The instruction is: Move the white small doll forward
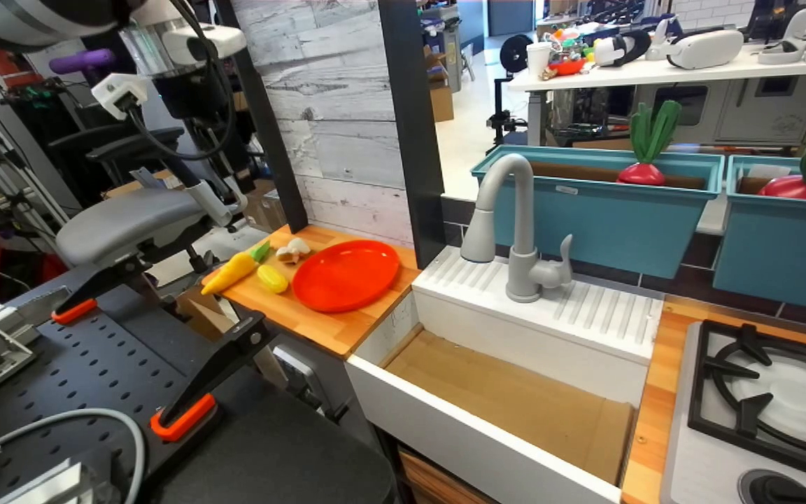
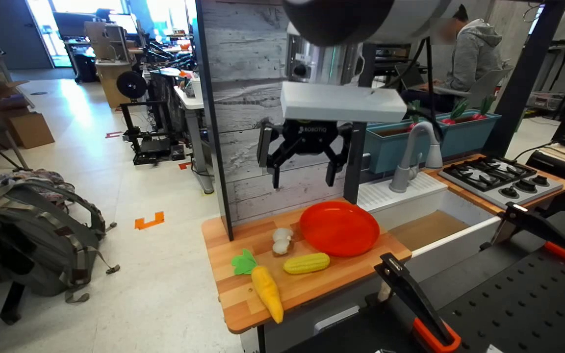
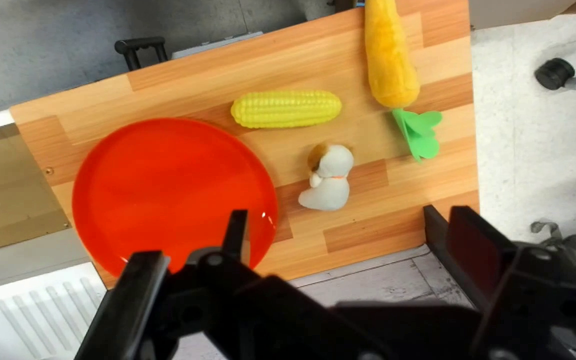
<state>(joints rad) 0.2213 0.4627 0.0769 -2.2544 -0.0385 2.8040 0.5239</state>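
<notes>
The white small doll [image 3: 330, 192], a whitish rounded figure with a brown patch and a thin orange band, lies on the wooden counter [image 3: 368, 227]. It also shows in both exterior views [image 1: 297, 246] [image 2: 281, 245], beside the red-orange plate. My gripper [image 2: 303, 184] is open and empty, well above the counter with its fingers pointing down. In the wrist view, the wide-apart fingertips of the gripper [image 3: 349, 217] frame the lower part of the picture, and the doll shows a little above the space between them. Nothing is hidden on the doll's near side.
The red-orange plate [image 3: 173, 190] lies beside the doll. A yellow corn toy [image 3: 286, 109] and a yellow carrot-like toy [image 3: 390, 55] with green leaves lie nearby. A wood-look wall panel [image 2: 248, 147] backs the counter. A sink [image 1: 508, 399] with a grey faucet [image 1: 522, 224] adjoins it.
</notes>
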